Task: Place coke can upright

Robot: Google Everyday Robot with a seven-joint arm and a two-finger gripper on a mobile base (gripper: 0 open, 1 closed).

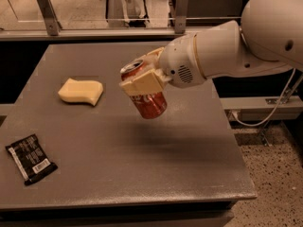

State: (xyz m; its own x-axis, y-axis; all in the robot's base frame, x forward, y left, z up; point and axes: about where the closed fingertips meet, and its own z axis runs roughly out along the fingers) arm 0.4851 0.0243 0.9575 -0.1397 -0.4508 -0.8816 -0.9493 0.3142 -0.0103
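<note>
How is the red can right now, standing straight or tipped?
Tipped. The gripper holds the coke can in the air above the table, silver top leaning left.

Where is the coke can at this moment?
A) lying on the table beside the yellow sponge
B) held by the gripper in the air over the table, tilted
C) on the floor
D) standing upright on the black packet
B: the gripper grips the coke can clear of the table, its silver top leaning to the upper left.
</note>
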